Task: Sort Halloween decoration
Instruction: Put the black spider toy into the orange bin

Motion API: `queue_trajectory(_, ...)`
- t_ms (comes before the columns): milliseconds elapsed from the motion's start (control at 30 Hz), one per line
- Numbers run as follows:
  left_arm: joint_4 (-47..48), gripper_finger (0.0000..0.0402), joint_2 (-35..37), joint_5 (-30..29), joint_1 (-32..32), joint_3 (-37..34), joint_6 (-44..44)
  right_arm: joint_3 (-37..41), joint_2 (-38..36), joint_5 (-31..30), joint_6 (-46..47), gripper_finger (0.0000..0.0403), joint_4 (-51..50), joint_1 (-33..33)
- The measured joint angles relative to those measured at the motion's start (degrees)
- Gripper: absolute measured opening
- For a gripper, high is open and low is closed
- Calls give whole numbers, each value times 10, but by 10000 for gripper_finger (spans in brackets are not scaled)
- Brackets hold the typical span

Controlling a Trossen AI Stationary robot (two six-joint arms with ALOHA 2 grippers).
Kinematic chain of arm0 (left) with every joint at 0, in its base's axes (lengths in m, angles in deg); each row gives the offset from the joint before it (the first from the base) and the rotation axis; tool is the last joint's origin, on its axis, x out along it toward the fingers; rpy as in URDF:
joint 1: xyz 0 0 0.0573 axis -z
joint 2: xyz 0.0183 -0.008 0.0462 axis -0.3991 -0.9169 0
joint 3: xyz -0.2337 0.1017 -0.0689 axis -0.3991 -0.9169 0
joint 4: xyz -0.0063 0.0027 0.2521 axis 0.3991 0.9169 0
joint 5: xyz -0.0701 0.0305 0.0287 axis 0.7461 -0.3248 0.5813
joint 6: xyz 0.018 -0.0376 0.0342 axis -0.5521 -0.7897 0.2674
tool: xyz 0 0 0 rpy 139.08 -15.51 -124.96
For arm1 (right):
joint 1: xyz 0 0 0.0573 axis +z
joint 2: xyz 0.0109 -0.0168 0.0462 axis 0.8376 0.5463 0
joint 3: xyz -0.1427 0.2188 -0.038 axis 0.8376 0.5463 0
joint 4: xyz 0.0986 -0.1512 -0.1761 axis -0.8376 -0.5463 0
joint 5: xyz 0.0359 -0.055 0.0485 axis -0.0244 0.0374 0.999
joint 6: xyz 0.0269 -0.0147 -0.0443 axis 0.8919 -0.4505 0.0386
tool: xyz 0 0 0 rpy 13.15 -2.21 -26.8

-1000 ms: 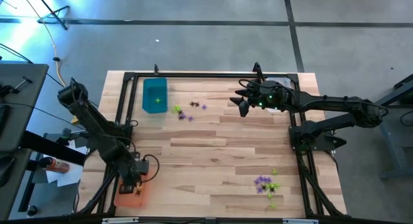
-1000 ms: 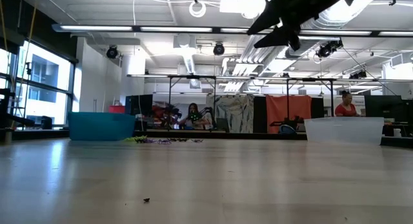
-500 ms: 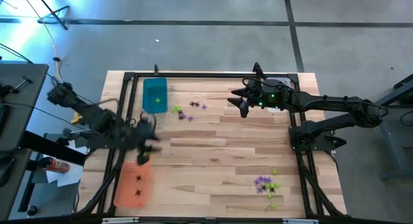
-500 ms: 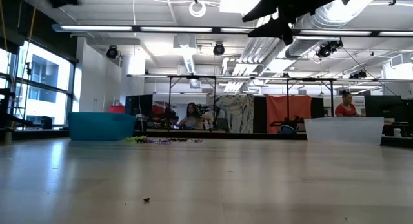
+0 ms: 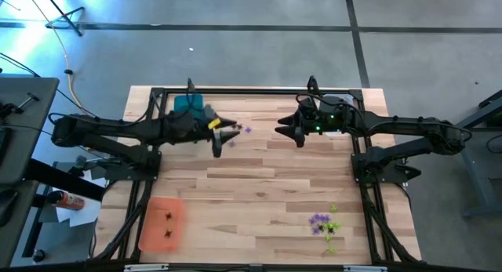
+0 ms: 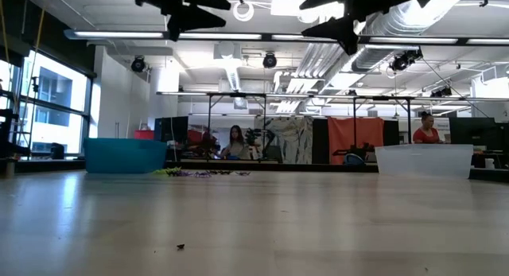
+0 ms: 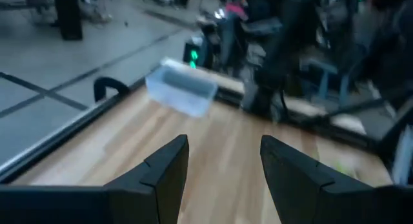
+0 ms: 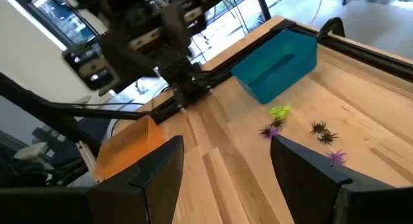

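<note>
Tiny purple, lime and dark Halloween decoration pieces lie in a far cluster [image 8: 279, 111] [image 5: 247, 129] and a near-right cluster [image 5: 323, 223]. Two dark ones lie in the orange tray [image 5: 162, 223]. My left gripper [image 5: 223, 135] hangs open above the table over the far cluster, beside the teal tray [image 5: 188, 106], pointing toward the table's right. My right gripper [image 5: 286, 131] hangs open facing it, with nothing between its fingers [image 8: 226, 179]. The left wrist view shows open fingers [image 7: 224, 166] and bare wood between them.
A clear tray [image 7: 181, 88] stands at the far right under my right arm. The teal tray [image 8: 277, 66] stands at the far left. A black frame [image 5: 259, 90] runs along the table's edges. A stray speck [image 6: 180, 246] lies mid-table. Bare wood fills the table's middle.
My left gripper has risen from the orange tray at the near left and swung toward the far edge and the table's middle, tipping from pointing down to nearly level. The orange tray, with two dark pieces in it, now lies uncovered.
</note>
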Motion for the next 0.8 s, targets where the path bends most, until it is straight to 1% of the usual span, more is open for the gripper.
queue_trajectory(67, -4, 182, -5, 0, -8, 0, 1, 0, 0, 4, 11, 228, -16, 7)
queue_trajectory(100, 0, 182, -7, 0, -10, 0, 1, 0, 0, 16, 34, 228, -30, 12)
queue_trajectory(167, 4, 182, -6, 0, -13, 0, 1, 0, 0, 66, 95, 228, -73, 26)
queue_trajectory(233, 4, 182, -6, -4, -16, 0, 5, 1, 0, 117, 156, 228, -130, 54)
queue_trajectory(300, 2, 182, -6, -6, -19, 0, 6, 7, -1, 135, 206, 228, -203, 102)
queue_trajectory(400, -7, 182, -6, -9, -21, 0, 6, 24, 0, 126, 308, 228, -286, 199)
queue_trajectory(467, -15, 182, -6, -15, -22, 0, 6, 42, 0, 126, 402, 228, -305, 272)
queue_trajectory(567, -26, 182, -6, -18, -21, 0, 6, 71, 0, 125, 566, 228, -290, 380)
queue_trajectory(667, -28, 182, -6, -19, -21, 0, 6, 96, 5, 101, 731, 228, -263, 472)
queue_trajectory(733, -27, 182, -6, -19, -21, 0, 6, 108, 8, 79, 818, 228, -253, 522)
queue_trajectory(800, -27, 182, -6, -19, -21, 0, 6, 113, 19, 61, 889, 228, -247, 557)
